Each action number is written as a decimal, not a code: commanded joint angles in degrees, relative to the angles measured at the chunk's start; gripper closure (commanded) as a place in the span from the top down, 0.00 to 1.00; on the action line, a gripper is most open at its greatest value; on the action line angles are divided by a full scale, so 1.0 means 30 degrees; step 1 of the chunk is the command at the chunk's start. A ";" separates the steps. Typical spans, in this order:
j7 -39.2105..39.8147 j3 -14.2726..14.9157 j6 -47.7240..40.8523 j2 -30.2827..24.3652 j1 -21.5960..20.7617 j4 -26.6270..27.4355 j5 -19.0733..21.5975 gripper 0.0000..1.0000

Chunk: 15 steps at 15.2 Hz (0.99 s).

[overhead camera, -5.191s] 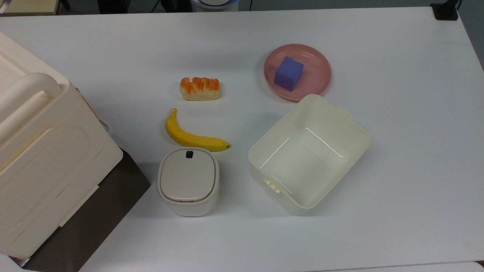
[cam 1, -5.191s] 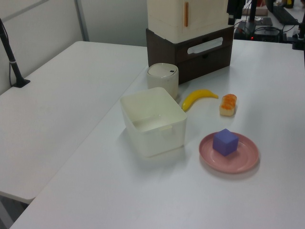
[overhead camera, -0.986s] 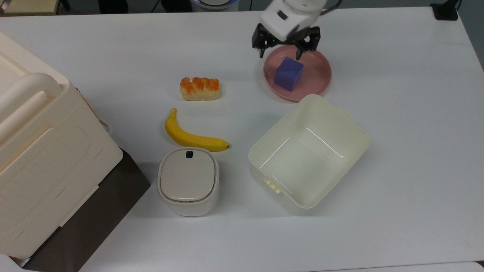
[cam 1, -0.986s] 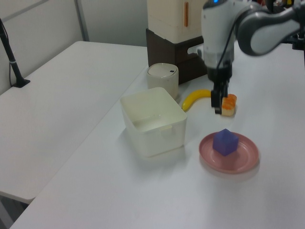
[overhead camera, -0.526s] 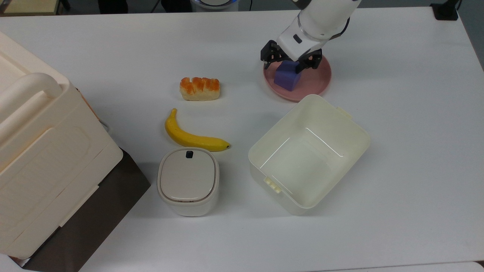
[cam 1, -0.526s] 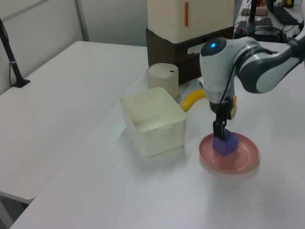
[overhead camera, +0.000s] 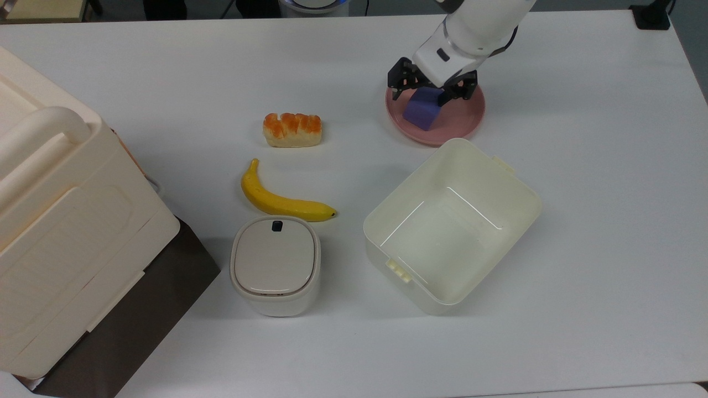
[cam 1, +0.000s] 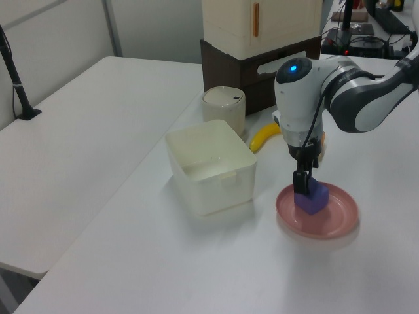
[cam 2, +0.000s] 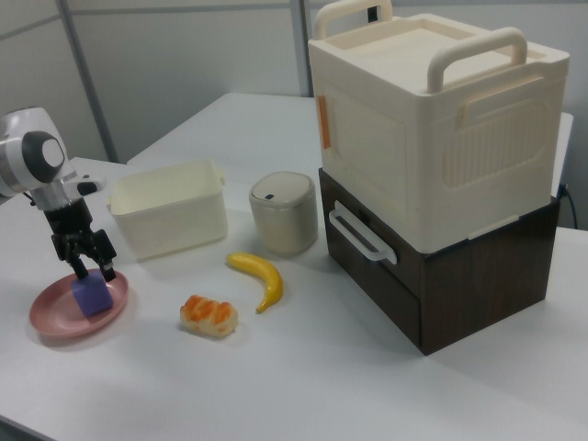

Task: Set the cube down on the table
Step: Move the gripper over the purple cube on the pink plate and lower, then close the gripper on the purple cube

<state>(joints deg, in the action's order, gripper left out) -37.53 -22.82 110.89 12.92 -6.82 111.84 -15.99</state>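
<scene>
Cube (overhead camera: 421, 112) first: it sits on the pink plate (overhead camera: 467, 117), near the far edge of the table (overhead camera: 581, 221) in the top view. My gripper (overhead camera: 430, 93) has dropped from above the plate's rim to straddle it, fingers spread on either side and, as far as I can judge, not yet pressing. So the grasp is not yet set up; going lower, closing and lifting remain. The right view shows both fingertips low beside the cube's upper faces; the left view lines them up, hiding the gap.
</scene>
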 commanded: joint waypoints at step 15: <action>-0.3251 -0.1535 0.0450 0.0410 0.0691 0.0397 -0.0384 1.00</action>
<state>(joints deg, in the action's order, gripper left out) -45.87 -26.96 110.89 14.16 -6.26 112.29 -15.99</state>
